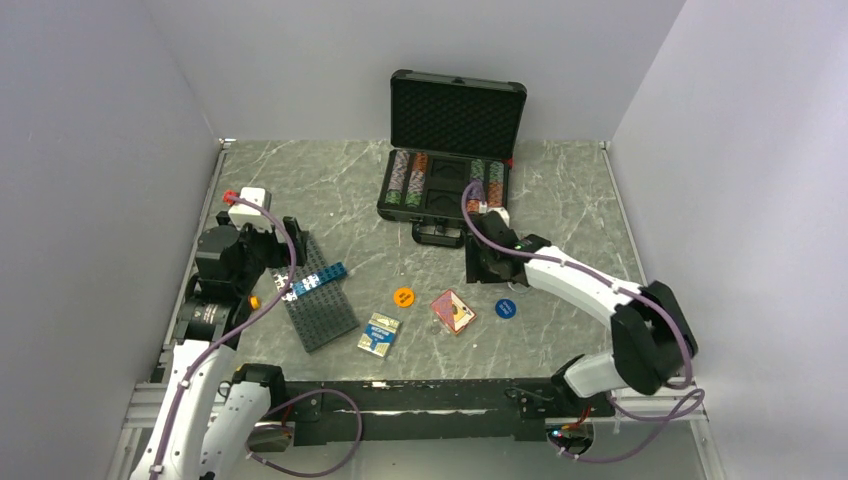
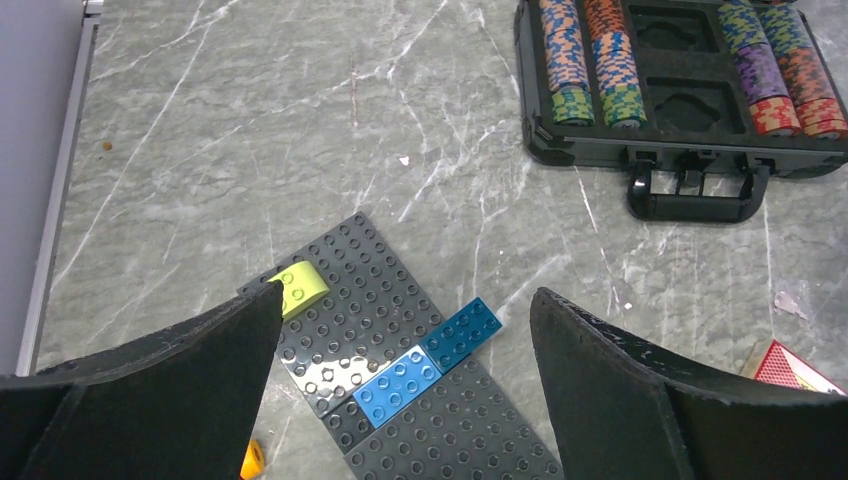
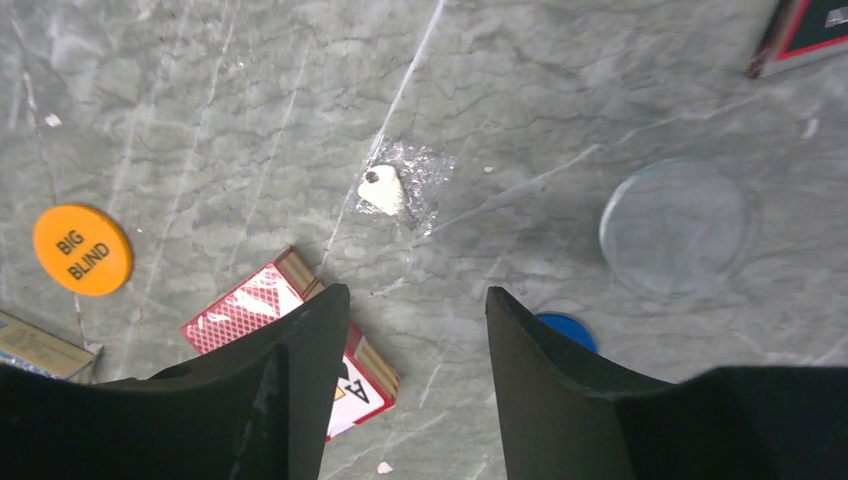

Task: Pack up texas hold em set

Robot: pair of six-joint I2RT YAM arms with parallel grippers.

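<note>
The black rectangular hard case (image 1: pixel 457 112) sits at the far middle of the grey marbled tabletop (image 1: pixel 570 200), close to the back wall. Its long axis runs left to right in the top view. It is open, with the foam-lined lid standing upright on the far side and its handle (image 1: pixel 438 236) pointing toward the arms. Striped chip rows (image 1: pixel 410 178) fill the outer channels of the tray, lying front to back, and the two middle recesses are bare foam. Nearer the arms, loose on the tabletop, lie a round orange disc (image 1: pixel 403 296) printed "BIG BLIND", a red-backed card deck (image 1: pixel 453 310) turned at an angle, a round blue disc (image 1: pixel 506 308) and a second, blue-and-yellow card deck (image 1: pixel 379 334). A round clear disc (image 3: pixel 675 225) shows fully only in the right wrist view. The right gripper (image 3: pixel 415 295) hangs above the tabletop between the case's handle and the blue disc, its jaws moderately apart with nothing between them. The left gripper (image 2: pixel 405 300) is over a dark grey studded building plate (image 1: pixel 318 310) carrying blue bricks (image 2: pixel 425 360) and a yellow-green brick (image 2: pixel 300 288), well left of the case, its jaws spread wide and empty.
</note>
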